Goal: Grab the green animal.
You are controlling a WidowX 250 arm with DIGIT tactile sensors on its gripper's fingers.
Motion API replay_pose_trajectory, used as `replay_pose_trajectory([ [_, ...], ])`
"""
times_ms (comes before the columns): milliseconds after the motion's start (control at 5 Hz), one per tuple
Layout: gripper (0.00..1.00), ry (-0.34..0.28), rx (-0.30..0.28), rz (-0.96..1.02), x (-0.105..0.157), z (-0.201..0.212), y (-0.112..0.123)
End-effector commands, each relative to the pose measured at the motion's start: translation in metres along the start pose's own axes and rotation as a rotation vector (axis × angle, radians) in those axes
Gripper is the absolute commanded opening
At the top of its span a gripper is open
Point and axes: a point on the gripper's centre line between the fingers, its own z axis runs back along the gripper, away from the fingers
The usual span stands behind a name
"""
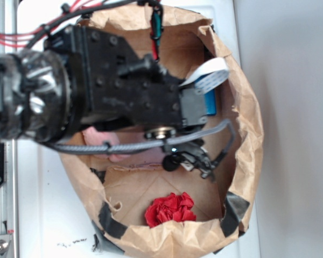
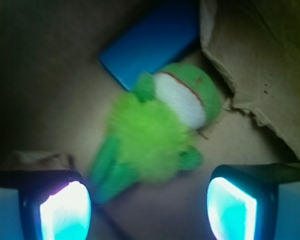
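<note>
The gripper point(image 2: 149, 210) is spread wide above the frog point(image 2: 155, 137); lower straight, center the 2 fingers point(image 2: 65, 212) around its fuzzy body, then pinch.

The black arm point(image 1: 105, 86) reached into a brown paper bag point(image 1: 247, 123) holding a red ball point(image 1: 170, 209) and a pink plush point(image 1: 105, 144).

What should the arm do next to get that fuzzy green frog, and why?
Probably lower straight down. In the wrist view the jaws stand open, and the green frog lies on the bag floor between and just ahead of the gripper, not yet touched. A slight nudge forward may centre its fuzzy body before closing, away from the blue block beside its head.
</note>
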Motion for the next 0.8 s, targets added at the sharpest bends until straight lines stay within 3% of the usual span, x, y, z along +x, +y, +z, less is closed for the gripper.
replay_pose_trajectory([
  [0, 1.0, -0.092, -0.021, 0.04, 0.029, 0.016, 0.001],
  [600, 1.0, -0.12, 0.033, 0.003, 0.026, -0.018, -0.002],
])
